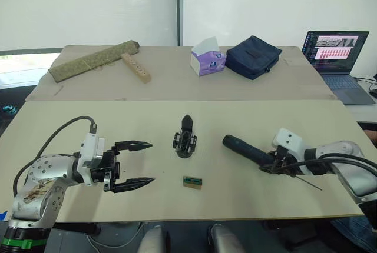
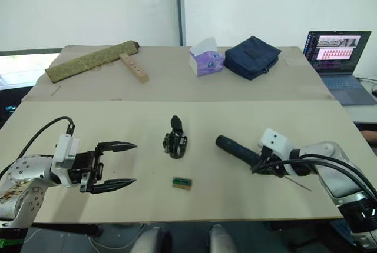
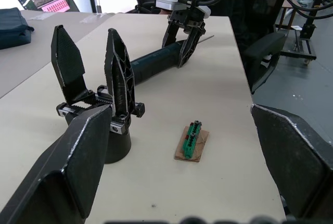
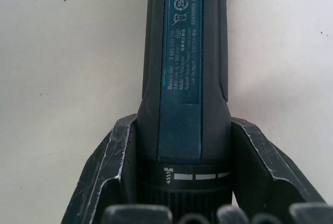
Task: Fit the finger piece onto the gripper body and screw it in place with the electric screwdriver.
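1. While it lies flat on the near beige table (image 1: 70, 117), the electric screwdriver (image 1: 244, 149), a thick matte black cylinder with a teal label strip, is clamped between the two black fingers of the right gripper (image 1: 277, 165), which straddle it near the bit end.
2. Its thin metal bit (image 1: 308, 183) pokes out past the gripper toward the table's right edge.
3. The left gripper (image 1: 134, 163) hovers over the left part of the table with its two black claw fingers spread apart and nothing between them.
4. The gripper body (image 1: 185, 139), a small black mechanism on a round base, sits at the table's centre, between the two grippers and apart from both.
5. In the left wrist view two pointed black fingers rise from it, one being the finger piece (image 3: 67, 65); I cannot tell which.
6. A small green-and-tan block (image 1: 192, 182) lies just nearer than the body.
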